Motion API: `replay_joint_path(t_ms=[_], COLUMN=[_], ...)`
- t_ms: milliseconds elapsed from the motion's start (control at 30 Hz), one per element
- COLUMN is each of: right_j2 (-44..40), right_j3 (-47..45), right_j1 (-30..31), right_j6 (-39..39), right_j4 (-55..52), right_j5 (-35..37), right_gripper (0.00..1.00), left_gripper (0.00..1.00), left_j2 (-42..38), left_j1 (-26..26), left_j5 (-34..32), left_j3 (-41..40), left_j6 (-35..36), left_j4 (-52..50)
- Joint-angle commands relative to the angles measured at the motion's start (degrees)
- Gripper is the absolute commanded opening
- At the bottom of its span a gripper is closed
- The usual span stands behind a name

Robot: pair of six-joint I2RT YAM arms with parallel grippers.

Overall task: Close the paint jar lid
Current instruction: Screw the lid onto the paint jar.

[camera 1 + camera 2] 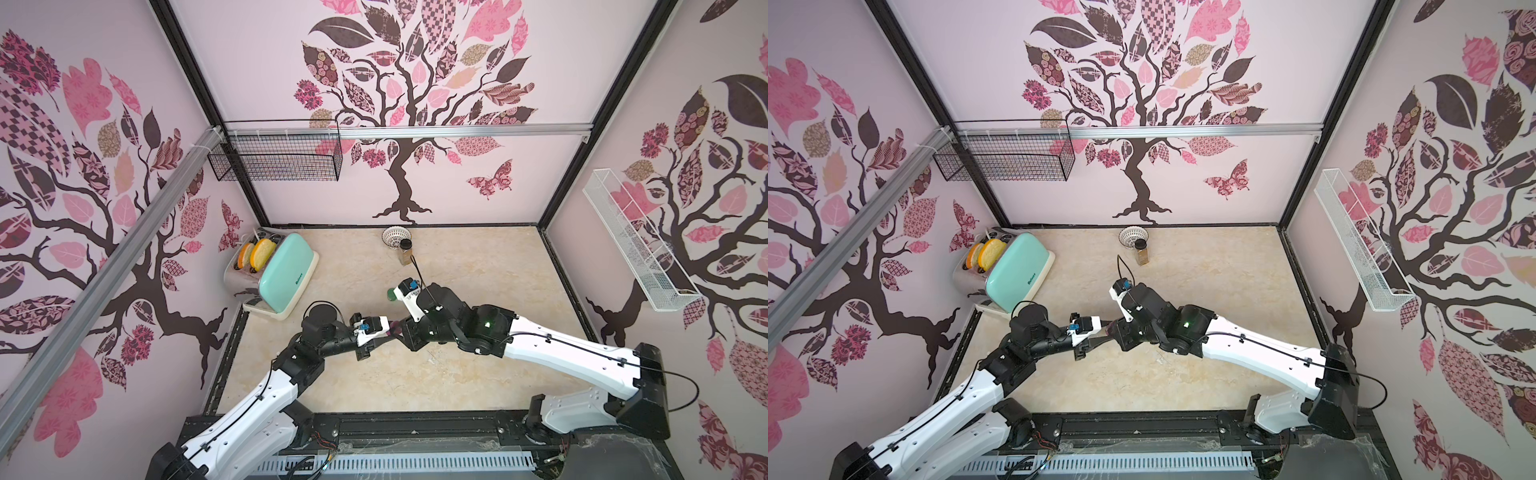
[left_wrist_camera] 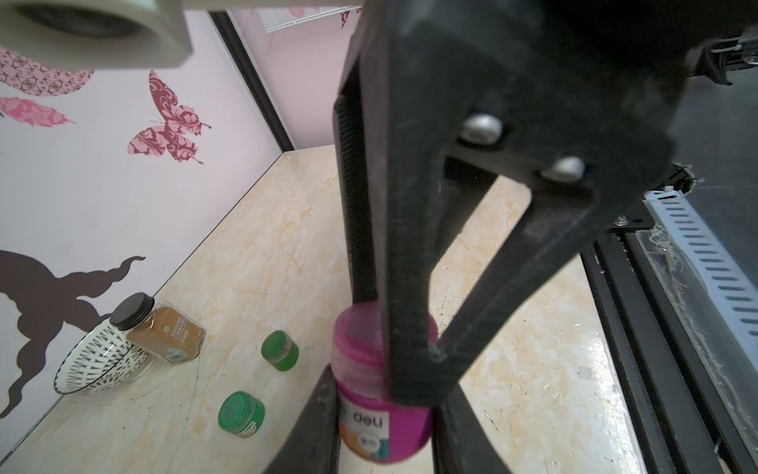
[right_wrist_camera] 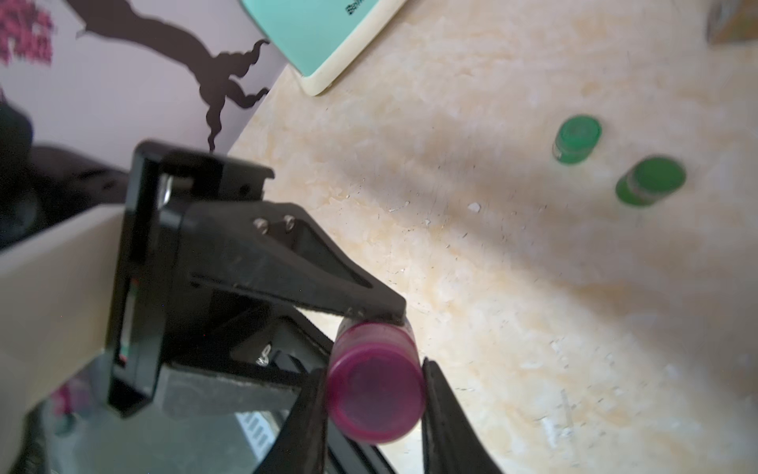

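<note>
Left gripper [image 2: 385, 414] pinches the pink paint jar [image 2: 369, 435], labelled "deli", over the middle of the marble table [image 2: 266, 246]. Right gripper [image 3: 375, 396] squeezes the lid [image 2: 355, 328] on top. Beyond stand two green jars [image 2: 279, 351] and a spice bottle [image 2: 164, 330] marked "GROUND".

Green jars [image 2: 280, 351] [image 2: 241, 414], qty 2: near right gripper [image 3: 375, 394], far side. Spice jar [image 2: 164, 332] just beside patterned bowl [image 2: 98, 365]: further back. Mint toaster [image 1: 286, 270] w/ bread slices [image 1: 262, 251]: well left.

Pink walls [image 1: 266, 62], dark tree decals [image 1: 402, 183], beige marbled floor [image 1: 478, 282], black wire basket [image 1: 276, 160].
</note>
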Motion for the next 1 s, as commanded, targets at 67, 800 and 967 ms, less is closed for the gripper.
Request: replay_joint_path(t_ms=[67, 800, 967], right_j2=[5.37, -11.57, -12.98], right_j3=[7.43, 0.83, -1.35], right_j1=[0.8, -5.44, -5.39], right_j6=[30.99, -31.06, -50.67], right_j4=[5.11, 0.18, -3.27], right_j5=[-0.91, -9.8, -13.67], right_gripper=[0.0, 0.56, 0.6], left_gripper=[0.24, 0.25, 0.25], left_j2=[-1.38, -1.34, -0.93], left_j1=[-1.53, -1.55, -1.61], left_j5=[5.12, 6.14, 8.07], left_j3=[1.28, 1.36, 1.61], left_j6=[1.15, 1.37, 1.37], left_j4=[2.31, 1.89, 1.37])
